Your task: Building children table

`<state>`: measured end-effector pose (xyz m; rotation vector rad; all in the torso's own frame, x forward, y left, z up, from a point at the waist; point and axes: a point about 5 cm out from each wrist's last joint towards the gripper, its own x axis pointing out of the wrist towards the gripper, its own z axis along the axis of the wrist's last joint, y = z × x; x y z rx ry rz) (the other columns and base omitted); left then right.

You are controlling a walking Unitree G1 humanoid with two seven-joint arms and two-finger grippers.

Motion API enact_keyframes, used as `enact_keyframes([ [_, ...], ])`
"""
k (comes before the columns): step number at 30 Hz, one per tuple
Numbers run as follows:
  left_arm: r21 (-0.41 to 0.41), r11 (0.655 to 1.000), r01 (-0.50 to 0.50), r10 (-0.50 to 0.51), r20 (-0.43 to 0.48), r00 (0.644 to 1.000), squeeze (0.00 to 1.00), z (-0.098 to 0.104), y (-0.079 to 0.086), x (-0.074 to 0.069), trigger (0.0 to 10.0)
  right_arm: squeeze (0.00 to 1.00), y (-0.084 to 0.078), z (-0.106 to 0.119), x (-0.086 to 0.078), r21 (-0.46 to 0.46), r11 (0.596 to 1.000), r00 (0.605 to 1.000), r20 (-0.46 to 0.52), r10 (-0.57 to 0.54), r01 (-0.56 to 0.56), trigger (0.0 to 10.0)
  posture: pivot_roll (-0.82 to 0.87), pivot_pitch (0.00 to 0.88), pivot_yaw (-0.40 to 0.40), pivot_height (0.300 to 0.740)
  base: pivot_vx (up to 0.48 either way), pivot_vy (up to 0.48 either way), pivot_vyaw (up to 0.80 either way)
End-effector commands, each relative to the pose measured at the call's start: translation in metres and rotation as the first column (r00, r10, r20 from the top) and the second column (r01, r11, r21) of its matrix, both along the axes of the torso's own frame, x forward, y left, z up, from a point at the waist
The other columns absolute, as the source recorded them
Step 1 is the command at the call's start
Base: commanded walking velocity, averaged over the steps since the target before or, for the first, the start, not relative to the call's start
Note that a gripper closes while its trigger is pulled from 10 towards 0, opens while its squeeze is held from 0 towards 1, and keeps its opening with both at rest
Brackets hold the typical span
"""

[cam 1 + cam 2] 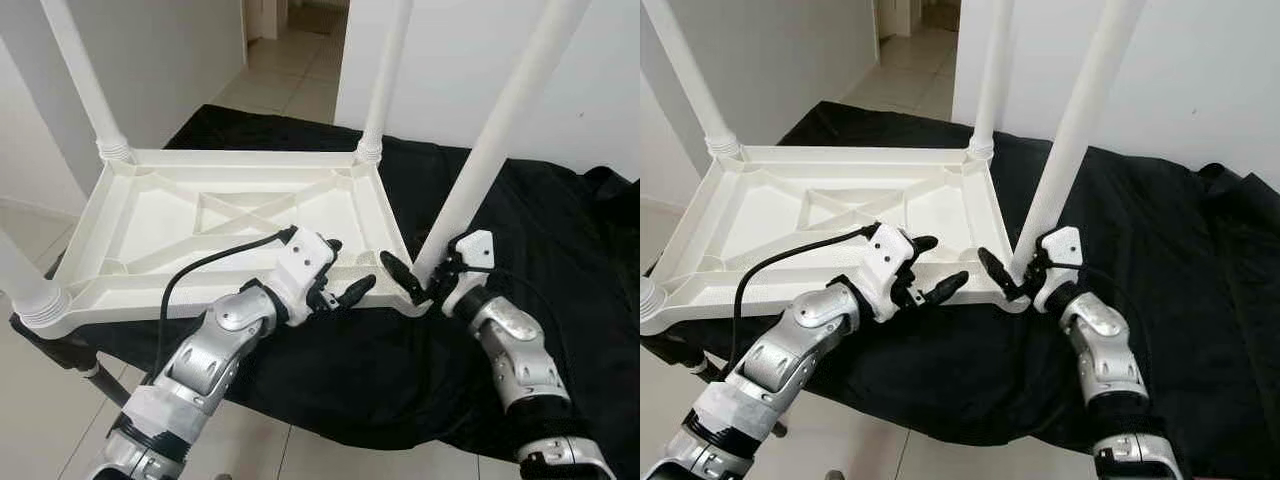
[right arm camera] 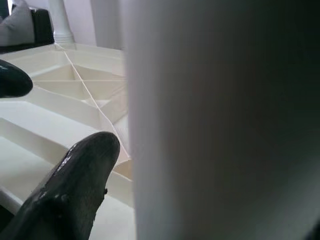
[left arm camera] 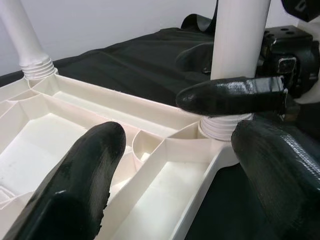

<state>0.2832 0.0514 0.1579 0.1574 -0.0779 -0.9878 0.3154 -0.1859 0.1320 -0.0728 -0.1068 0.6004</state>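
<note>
Near-corner leg [image 1: 490,150] blocks right claw [image 1: 425,275]; tabletop [image 1: 200,215] underside interior open.

- One white plastic tabletop [image 1: 230,215], lying upside down with its ribbed underside up.
- Four white legs standing up from its corners: one at the far left corner [image 1: 85,75], one at the far right corner [image 1: 388,75], one at the near right corner [image 1: 500,125], one at the near left corner [image 1: 25,285].
- One black cloth [image 1: 560,260] spread under the tabletop.
- Two silver arms, one left pincer [image 1: 345,275] and one right pincer [image 1: 420,275].
- Two black fingers on each pincer, four in all.
- One black cable [image 1: 200,270] running along the left arm.
- One doorway [image 1: 295,40] beyond the cloth.
</note>
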Motion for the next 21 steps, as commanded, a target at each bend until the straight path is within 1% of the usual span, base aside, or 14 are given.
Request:
enact_keyframes([
  [1,0.028,0.996,0.082,-0.083,0.009,0.997,0.0,0.001,-0.004,-0.002,10.0,0.0,-0.001,-0.003,0.001,-0.01,1.0,1.0,-0.011,0.011,-0.011,0.0,0.02,0.0,-0.045,0.74,0.0,0.0,0.0],
  [7,0.027,0.997,0.076,-0.077,0.008,0.997,0.0,0.0,-0.003,-0.003,10.0,0.0,-0.006,-0.006,-0.001,-0.019,0.999,0.999,-0.029,0.032,-0.032,0.0,0.03,0.0,-0.058,0.74,0.0,0.0,0.0],
  [10,0.025,0.997,0.073,-0.073,0.004,0.997,0.0,-0.001,-0.004,-0.004,10.0,0.0,-0.011,-0.01,-0.002,-0.007,0.999,0.998,-0.04,0.049,-0.05,0.0,0.02,0.0,-0.057,0.74,0.0,0.0,0.0],
  [15,0.022,0.997,0.078,-0.078,-0.002,0.997,0.0,-0.002,-0.005,-0.006,10.0,0.0,-0.015,-0.012,-0.004,0.001,0.999,0.998,-0.047,0.048,-0.048,0.0,0.02,0.0,-0.054,0.74,0.0,0.0,0.0],
  [16,0.021,0.997,0.079,-0.079,-0.003,0.997,0.0,-0.002,-0.005,-0.006,10.0,0.0,-0.016,-0.013,-0.004,0.002,0.999,0.998,-0.051,0.048,-0.048,10.0,0.02,0.0,-0.054,0.74,0.0,0.0,0.0],
  [21,0.025,0.996,0.083,-0.083,-0.011,0.997,0.0,-0.005,-0.004,-0.006,10.0,0.0,-0.016,-0.01,-0.006,0.03,1.0,1.0,-0.031,0.004,-0.003,10.0,0.0,0.0,-0.05,0.74,0.0,0.0,0.0],
])
